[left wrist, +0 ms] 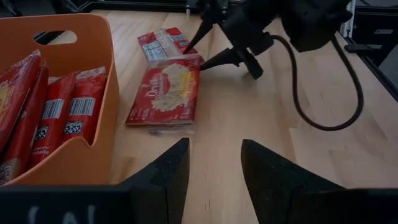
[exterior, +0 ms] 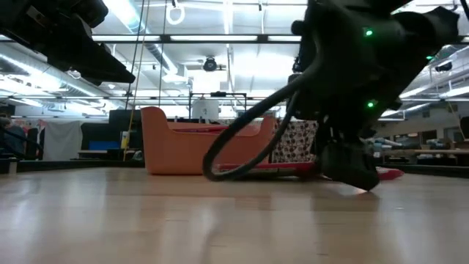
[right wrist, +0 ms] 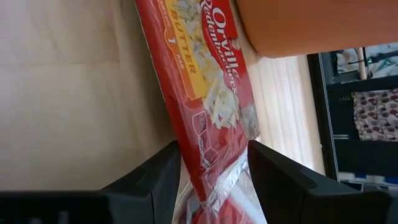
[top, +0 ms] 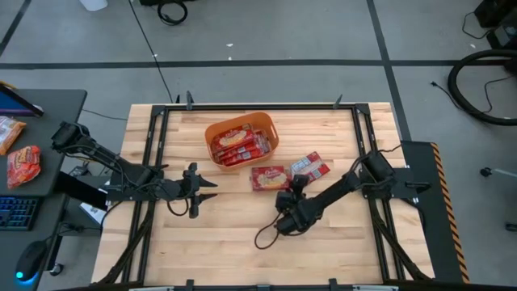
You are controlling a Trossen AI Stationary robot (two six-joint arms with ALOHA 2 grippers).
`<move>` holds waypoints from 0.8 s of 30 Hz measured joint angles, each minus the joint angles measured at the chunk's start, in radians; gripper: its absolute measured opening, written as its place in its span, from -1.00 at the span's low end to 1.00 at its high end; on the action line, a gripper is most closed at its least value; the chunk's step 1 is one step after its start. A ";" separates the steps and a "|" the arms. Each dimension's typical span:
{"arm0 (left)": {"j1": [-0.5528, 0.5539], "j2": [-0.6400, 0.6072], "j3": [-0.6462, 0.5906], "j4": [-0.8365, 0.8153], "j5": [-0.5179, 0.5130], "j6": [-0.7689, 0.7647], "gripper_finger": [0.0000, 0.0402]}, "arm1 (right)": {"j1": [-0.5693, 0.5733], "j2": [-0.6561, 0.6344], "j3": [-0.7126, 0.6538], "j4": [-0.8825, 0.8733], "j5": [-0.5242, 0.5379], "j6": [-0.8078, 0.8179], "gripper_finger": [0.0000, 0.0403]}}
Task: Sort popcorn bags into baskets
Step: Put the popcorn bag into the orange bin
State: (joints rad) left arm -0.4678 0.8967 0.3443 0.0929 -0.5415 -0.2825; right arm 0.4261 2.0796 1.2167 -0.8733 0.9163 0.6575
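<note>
Your right gripper (right wrist: 211, 180) has its fingers (right wrist: 149, 180) parted around the end of a popcorn bag (top: 270, 177), one finger on each side of the packet; from the wrist view you cannot tell whether they are pressing it yet. That bag lies flat on the table (top: 226, 242), just beside the orange basket (top: 241, 142) on its near side, face up with the yellow print showing. A second bag (top: 310, 166) lies next to it toward the right arm, showing a grey-white panel. Your basket stands upright near the far middle of the table and already holds several red bags (top: 239, 147) stacked on edge. Your left gripper (top: 212, 185) hovers over bare wood on the left of the basket, fingers (left wrist: 168, 174) apart and holding nothing, pointed toward the loose bags. Two puffier snack packs (top: 23, 164) sit off on the side desk, well apart from the work.
</note>
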 joint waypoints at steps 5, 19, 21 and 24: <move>0.000 0.000 0.000 0.000 0.000 0.000 -0.25 | -0.019 0.000 0.000 0.025 0.027 -0.046 -0.08; 0.000 0.000 0.000 -0.002 0.000 0.005 -0.25 | -0.057 -0.001 0.009 0.129 0.007 -0.237 -0.11; 0.000 0.000 0.000 -0.004 0.000 0.005 -0.25 | -0.058 0.000 0.019 0.096 -0.038 -0.237 -0.11; 0.000 0.000 0.001 -0.010 0.000 0.005 -0.25 | -0.057 0.001 0.026 0.028 -0.100 -0.217 -0.11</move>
State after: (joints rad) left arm -0.4679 0.8967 0.3450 0.0826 -0.5411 -0.2775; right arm 0.3695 2.0804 1.2429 -0.8450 0.8158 0.4409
